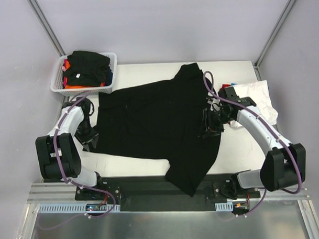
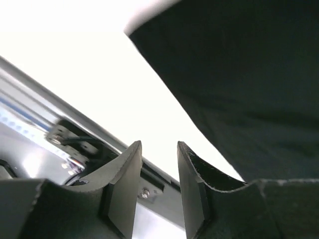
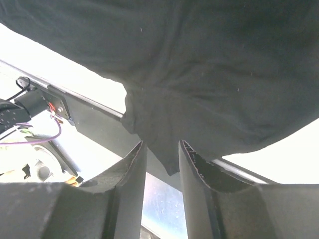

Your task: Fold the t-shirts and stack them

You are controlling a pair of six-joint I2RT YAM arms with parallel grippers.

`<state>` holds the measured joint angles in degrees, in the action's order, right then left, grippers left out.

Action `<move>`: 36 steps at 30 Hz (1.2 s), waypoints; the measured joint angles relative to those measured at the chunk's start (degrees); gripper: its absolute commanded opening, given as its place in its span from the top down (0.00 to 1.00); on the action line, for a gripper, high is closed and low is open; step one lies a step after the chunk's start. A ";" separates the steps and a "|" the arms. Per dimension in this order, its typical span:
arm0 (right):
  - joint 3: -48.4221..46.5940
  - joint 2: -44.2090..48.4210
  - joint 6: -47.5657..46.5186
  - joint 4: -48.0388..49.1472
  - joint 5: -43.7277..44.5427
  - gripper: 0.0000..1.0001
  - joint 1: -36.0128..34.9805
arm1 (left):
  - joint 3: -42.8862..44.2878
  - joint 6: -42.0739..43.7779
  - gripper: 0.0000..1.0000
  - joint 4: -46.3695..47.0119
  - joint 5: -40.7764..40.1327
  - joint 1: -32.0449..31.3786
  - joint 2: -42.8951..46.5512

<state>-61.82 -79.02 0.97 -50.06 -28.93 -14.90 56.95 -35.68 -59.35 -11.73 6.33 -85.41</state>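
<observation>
Dark left pincer (image 2: 159,144): jaws narrowly parted, nothing between them. The white desk (image 1: 239,148) and its near rail show through the gap.
Left pincer's place: low at the left edge of the desk, right at the left hem of the black t-shirt (image 1: 149,120).
Cloth beside left pincer: the black t-shirt's edge runs just beside the right-hand finger (image 2: 192,189). Whether it touches cannot be told.
Right pincer (image 3: 160,143): jaws narrowly parted as well, gripping nothing. Pale floor, metal and a fold of the black t-shirt show in the gap.
Cloth ahead of right pincer: the black t-shirt lies just past the fingertips, and a fold of it droops over the desk's near edge.
Right pincer's place: over the right part of the black t-shirt, in the right half of the desk.
Black t-shirt: spread wide across the middle of the desk. One end reaches toward the far edge; another hangs off the near edge between the arm bases.
White t-shirt (image 1: 258,97): by the right edge, beyond the right arm, apart from the pincer, with red cloth (image 1: 225,86) at its left side.
Basket (image 1: 57,83): at the far left corner, holding a second black t-shirt (image 1: 87,67) over orange cloth (image 1: 70,86).
</observation>
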 measured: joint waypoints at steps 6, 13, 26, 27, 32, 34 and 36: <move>3.96 2.99 0.57 -0.37 0.28 0.64 0.00 | 3.56 1.27 0.66 1.03 -4.94 11.04 -0.09; 4.00 3.76 0.70 -0.70 1.68 0.64 0.00 | 4.22 5.51 0.66 3.65 -3.82 20.13 -2.91; 7.45 3.82 3.08 0.63 2.60 0.64 0.02 | 4.70 13.51 0.30 12.87 13.20 19.89 -10.12; 7.89 3.82 3.43 0.68 2.62 0.64 0.00 | 4.68 13.66 0.30 13.00 13.18 19.91 -10.40; 7.93 3.61 4.61 1.36 2.73 0.64 0.00 | 4.15 12.79 0.32 13.09 12.92 19.91 -12.48; 7.32 2.82 4.59 1.29 2.80 0.64 0.00 | 3.48 12.02 0.38 13.07 12.98 19.91 -13.38; 5.66 1.16 4.57 1.18 2.86 0.64 0.00 | 2.84 11.02 0.44 13.16 13.57 19.91 -14.47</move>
<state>-56.16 -77.87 5.54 -48.88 -26.06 -14.90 59.79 -24.67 -46.19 1.85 26.24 -99.88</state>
